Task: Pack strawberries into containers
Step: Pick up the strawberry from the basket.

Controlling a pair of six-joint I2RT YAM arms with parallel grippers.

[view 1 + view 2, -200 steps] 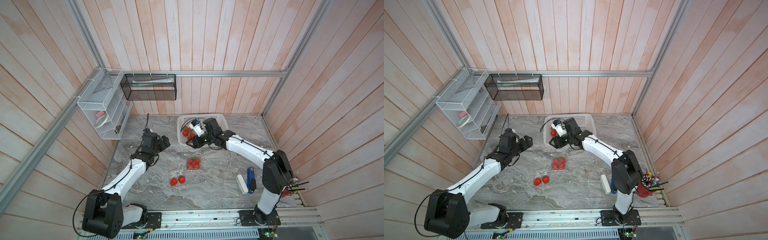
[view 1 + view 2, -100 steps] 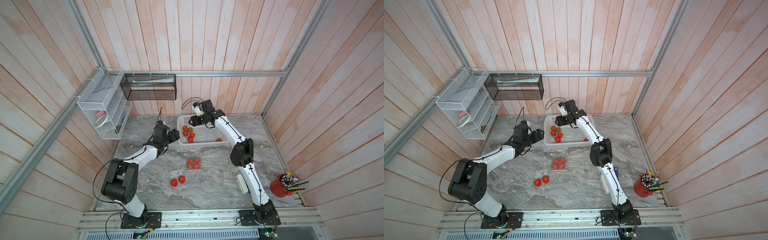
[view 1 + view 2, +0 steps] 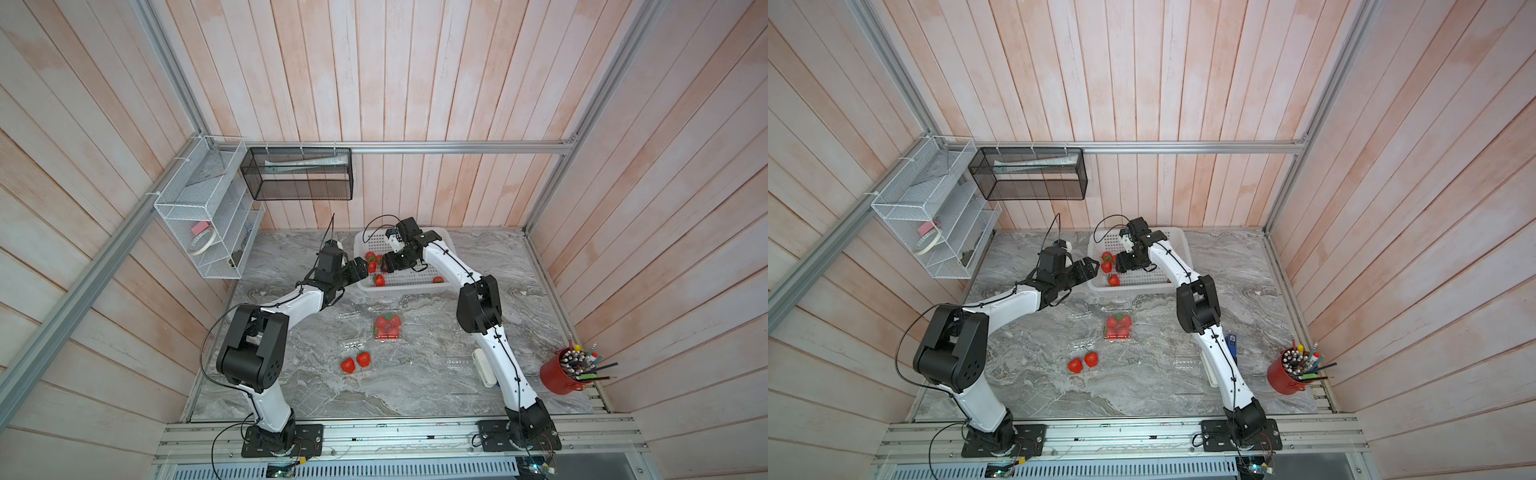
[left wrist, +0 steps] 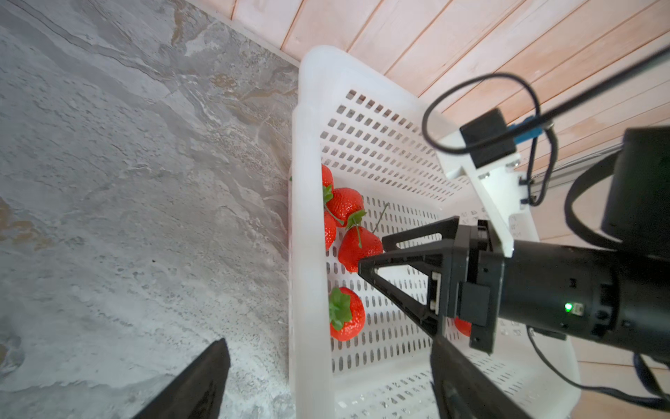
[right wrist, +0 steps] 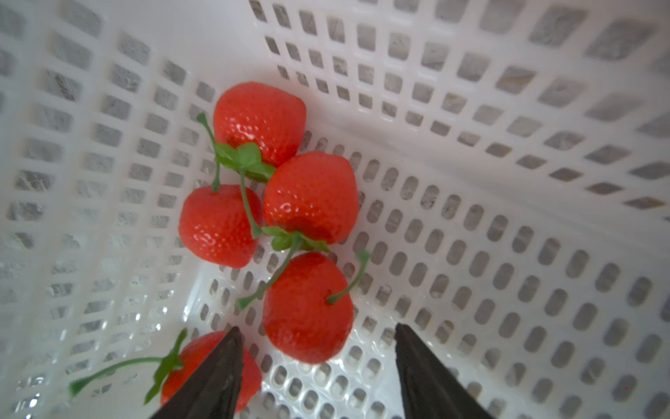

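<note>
**Both pincers at the basket, one berry lined up**

Far left first: my left pincer hangs wide apart and empty, one finger over the marble, the other across the wall of the white basket. I judge it is parked there so it doesn't crowd the pick.

Nearer the front, a clear box holds two strawberries. Just right of it and farther back, a second box looks full; one box filled at a time, I'd say.

Now the basket. My right pincer is down inside, jaws apart, nothing gripped. A strawberry sits just ahead of the gap with clear space on either side. It's the nearest of the cluster, so the fingers could close without shoving its neighbours. The stems tangled across the berries behind might drag one along, though.

A lone berry lies at the basket's right end.

Hard to read: the boxes' edges nearly vanish against the marble, and I can't tell whether a third stands on the right. Another berry is half covered by my finger. A white thing hides partly behind my right arm.
</note>
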